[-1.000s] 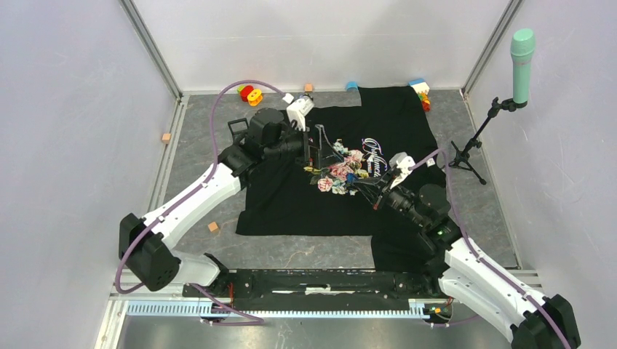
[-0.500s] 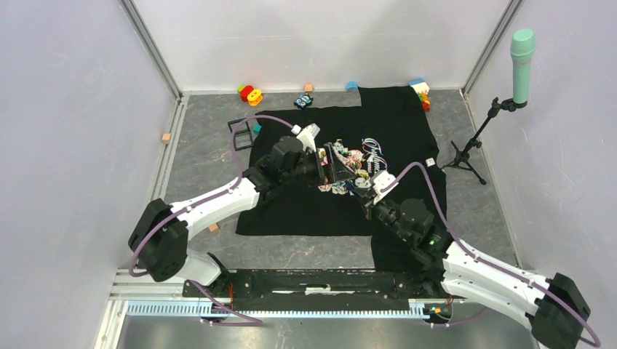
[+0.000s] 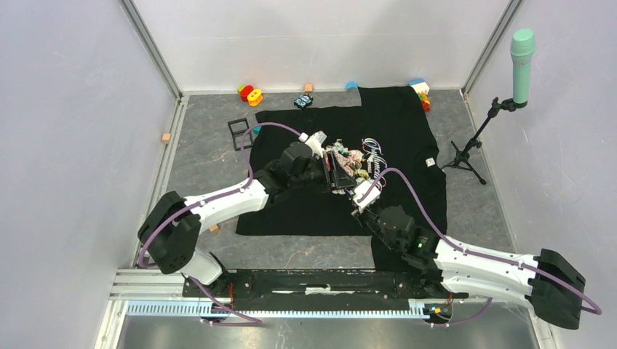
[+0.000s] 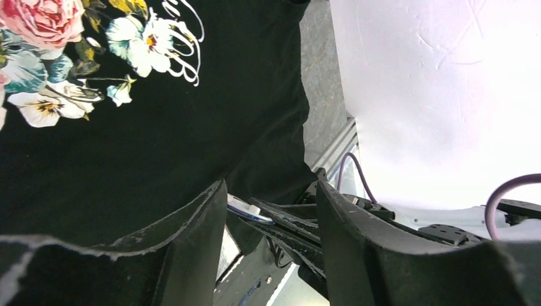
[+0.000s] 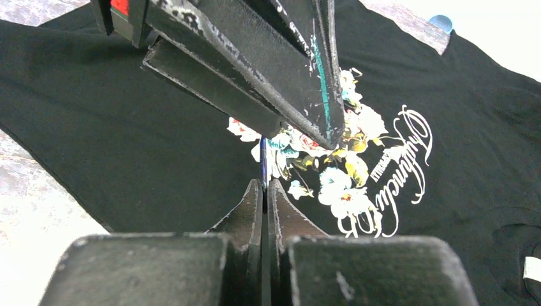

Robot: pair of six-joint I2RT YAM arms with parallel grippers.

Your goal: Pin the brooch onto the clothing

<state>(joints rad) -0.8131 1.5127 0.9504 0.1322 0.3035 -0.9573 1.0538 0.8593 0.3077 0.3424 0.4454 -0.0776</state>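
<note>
From above, the black shirt (image 3: 291, 203) lies spread across the grey counter (image 3: 204, 160). Both arms meet over its rose print (image 3: 349, 155), where the left pincer (image 3: 333, 171) and right pincer (image 3: 352, 183) crowd together and hide part of the flowers. A black square frame (image 3: 238, 131) sits just left of the shirt. A red-and-yellow toy (image 3: 249, 94) and a small dark toy (image 3: 304, 101) lie along the far edge, with coloured blocks (image 3: 420, 90) at the far right corner. An orange cube (image 3: 166, 137) lies well to the left. A teal microphone (image 3: 522, 54) on a tripod stand (image 3: 466, 154) stands right of the shirt.

In the left wrist view that pincer's fingers (image 4: 191, 242) stand apart with nothing clamped between them. Beyond the gap are dark parts of the other arm and the shirt's edge.

In the right wrist view its pincer is pressed together on the brooch (image 5: 263, 167), which shows only as a thin blue sliver, edge-on, held above the shirt just near of the print. The left pincer's dark fingers loom across the top and block some flowers. Pale cursive lettering (image 5: 395, 172) runs right of the print, but I cannot read it with certainty. A small white tag (image 5: 529, 268) shows at the right edge.
</note>
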